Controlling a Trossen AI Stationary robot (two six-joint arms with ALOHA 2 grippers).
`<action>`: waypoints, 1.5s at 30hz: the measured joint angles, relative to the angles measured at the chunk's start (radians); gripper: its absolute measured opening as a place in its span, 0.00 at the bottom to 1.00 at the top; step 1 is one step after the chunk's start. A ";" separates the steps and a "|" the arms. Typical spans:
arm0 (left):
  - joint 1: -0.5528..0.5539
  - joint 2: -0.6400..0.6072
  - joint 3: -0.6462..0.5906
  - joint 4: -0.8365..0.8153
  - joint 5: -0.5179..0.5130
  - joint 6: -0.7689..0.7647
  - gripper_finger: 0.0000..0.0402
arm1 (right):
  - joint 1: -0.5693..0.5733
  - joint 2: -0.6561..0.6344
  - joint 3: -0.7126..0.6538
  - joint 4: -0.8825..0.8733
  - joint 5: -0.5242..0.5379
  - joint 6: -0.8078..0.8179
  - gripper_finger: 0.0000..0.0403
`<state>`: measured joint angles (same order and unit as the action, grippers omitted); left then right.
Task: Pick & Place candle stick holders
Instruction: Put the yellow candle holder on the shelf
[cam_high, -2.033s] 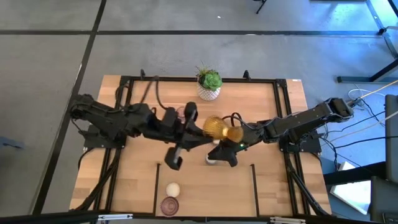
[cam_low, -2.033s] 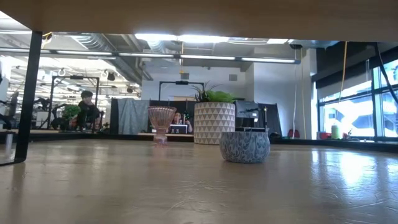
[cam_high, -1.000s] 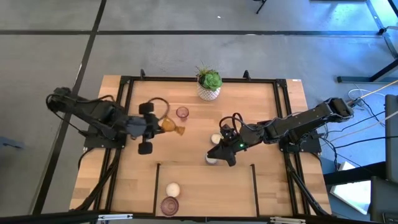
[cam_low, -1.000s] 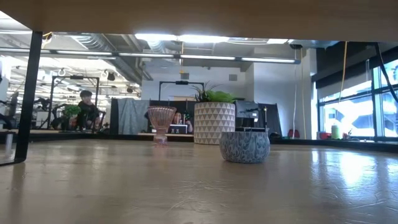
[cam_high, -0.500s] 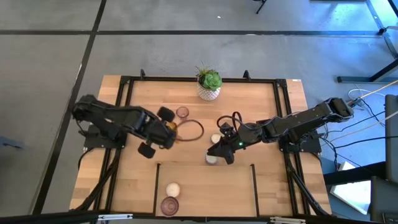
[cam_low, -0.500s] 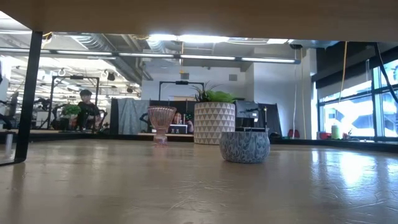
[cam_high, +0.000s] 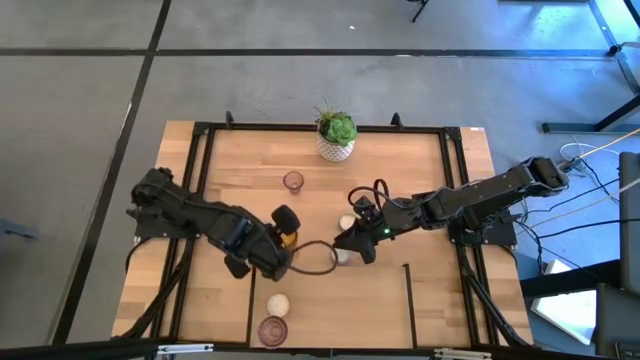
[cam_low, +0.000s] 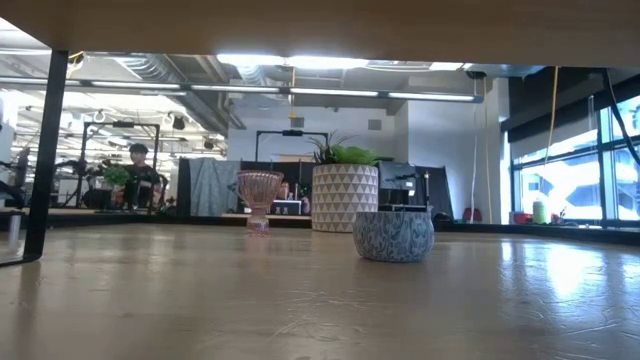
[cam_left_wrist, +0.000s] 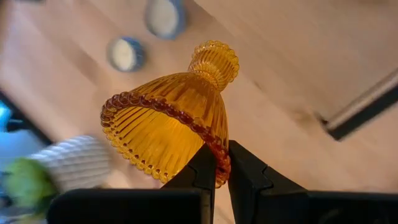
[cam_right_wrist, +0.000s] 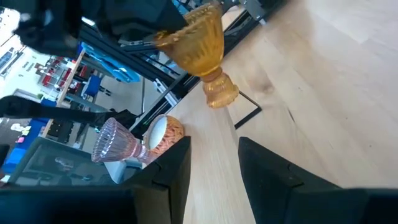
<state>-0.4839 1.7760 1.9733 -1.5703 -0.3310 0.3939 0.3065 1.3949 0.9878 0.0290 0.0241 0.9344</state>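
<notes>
High view first: your left arm has swung back from the middle of the table (cam_high: 420, 170) and now reaches toward the front edge. It carries the amber ribbed glass candle holder (cam_high: 287, 237) with it. So the amber holder is off the table and on its way. I think it is going to the front, where a cream-white round holder (cam_high: 277, 303) and a purplish-pink glass holder (cam_high: 272, 329) already stand. It is not set down yet.

In the left wrist view, the left jaws are clenched on the rim of the amber holder (cam_left_wrist: 180, 118), which hangs tipped. The right jaws have hardly moved. They wait near the middle, standing apart with nothing between them.

Another pink glass holder (cam_high: 293, 181) is at the back, near the green plant in its white patterned pot (cam_high: 337, 140).

Some things are hard to see. From above, the left arm covers most of the amber holder. A small cream-white holder (cam_high: 343, 256) beside the right jaws is half hidden. The low view shows no arm at all. Behind the amber holder in the left wrist view, everything is blurry.
</notes>
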 joint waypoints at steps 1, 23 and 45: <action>-0.009 0.011 0.016 0.001 -0.024 0.019 0.04 | 0.000 0.000 0.000 -0.001 0.002 0.000 0.34; -0.128 0.107 0.085 -0.001 -0.067 0.196 0.04 | 0.003 0.000 0.000 -0.020 0.047 0.000 0.34; -0.166 0.148 0.085 0.003 -0.118 0.186 0.06 | 0.003 0.000 0.000 -0.026 0.062 0.012 0.34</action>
<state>-0.6495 1.9236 2.0583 -1.5676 -0.4492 0.5797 0.3092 1.3945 0.9878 0.0032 0.0860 0.9463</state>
